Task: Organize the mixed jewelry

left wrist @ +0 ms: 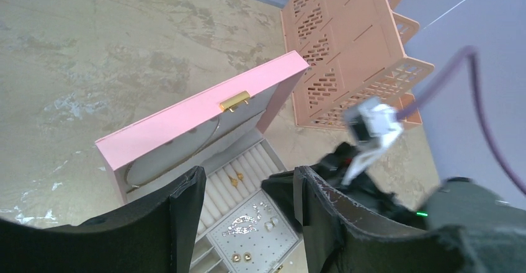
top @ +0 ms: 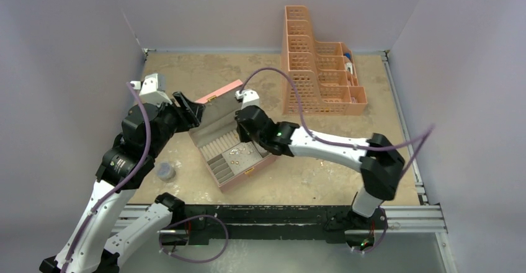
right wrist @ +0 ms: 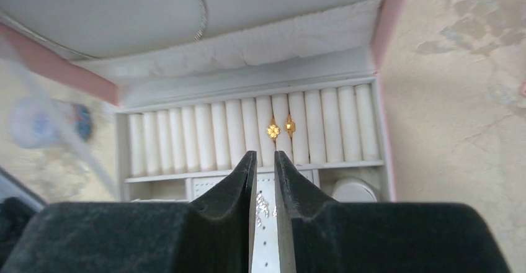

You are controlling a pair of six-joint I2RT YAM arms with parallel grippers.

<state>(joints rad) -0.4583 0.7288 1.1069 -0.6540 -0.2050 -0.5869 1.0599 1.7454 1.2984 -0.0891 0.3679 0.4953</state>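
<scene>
The pink jewelry box lies open at the table's middle. The mixed jewelry lies in its grey tray. In the left wrist view, two small gold pieces sit on the white ring rolls. A silvery chain, two pale studs and two round gold studs lie on the dotted pad. My left gripper is open and empty above the box's lid side. My right gripper hovers over the dotted pad, open by a narrow gap with nothing in it. The gold pieces lie just beyond its tips.
A grey round disc lies on the table left of the box. An orange stepped organizer stands at the back right. The box lid stands up behind the tray. Grey walls enclose the table on three sides.
</scene>
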